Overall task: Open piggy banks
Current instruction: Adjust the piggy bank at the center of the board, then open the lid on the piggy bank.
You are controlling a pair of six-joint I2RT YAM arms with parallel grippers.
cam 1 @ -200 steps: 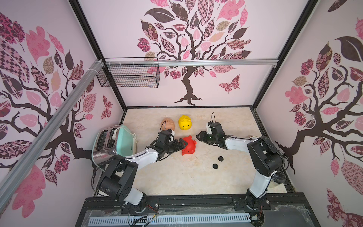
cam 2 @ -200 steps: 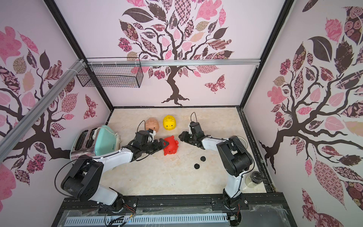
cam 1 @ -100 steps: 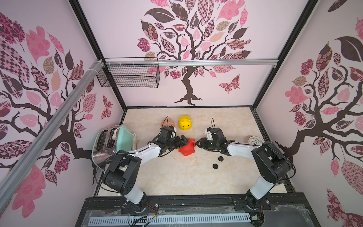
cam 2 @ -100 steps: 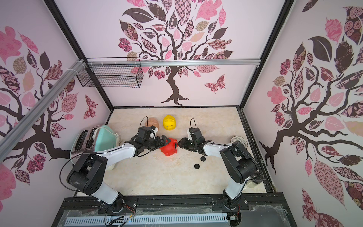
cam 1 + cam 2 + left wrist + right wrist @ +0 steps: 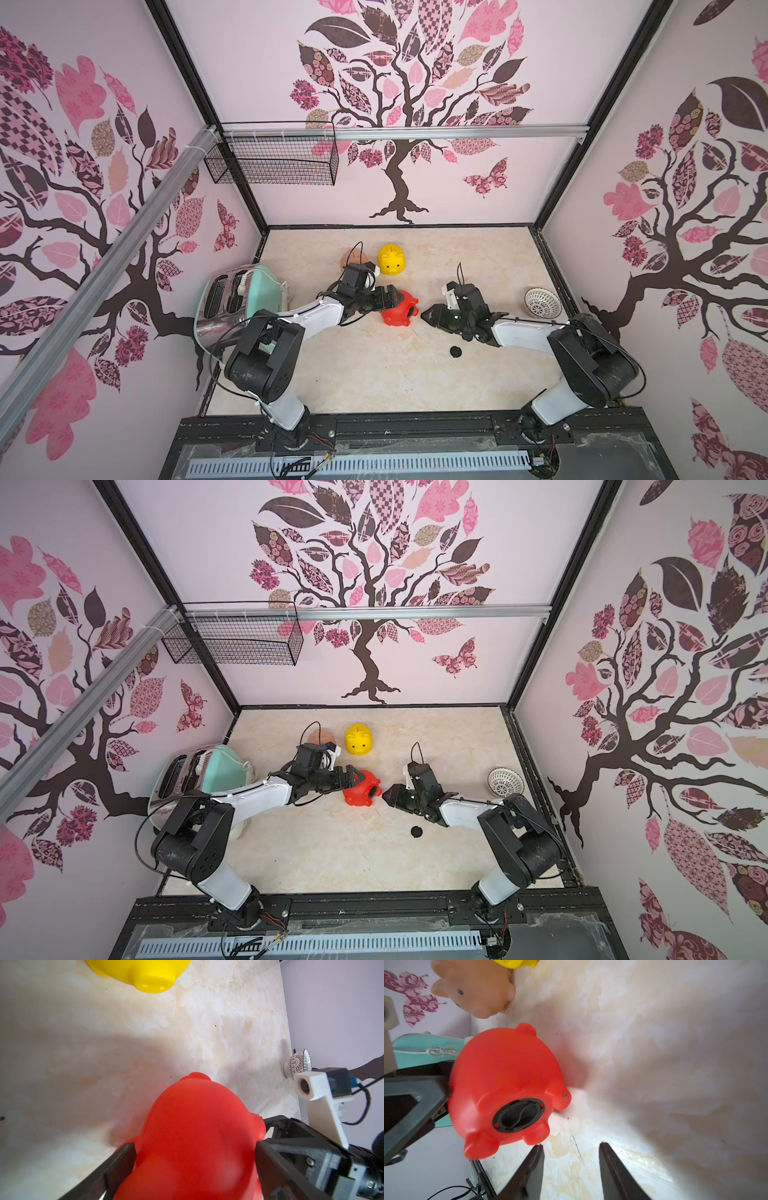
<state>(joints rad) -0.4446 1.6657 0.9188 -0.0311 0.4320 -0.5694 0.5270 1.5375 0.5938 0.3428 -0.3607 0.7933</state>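
White links (image 5: 320, 312), black joints (image 5: 266, 359), thin black cables (image 5: 369, 1101), possibly silver screws (image 5: 310, 1160).

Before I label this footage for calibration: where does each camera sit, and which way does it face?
Both top views: high above the arm bases, looking down; both arms, left gripper, right gripper show.
Left wrist: on the left arm, facing the red piggy bank between its fingers.
Right wrist: on the right arm, facing that pig's belly plug past its open fingers.
Shared: every view shows the red piggy bank.
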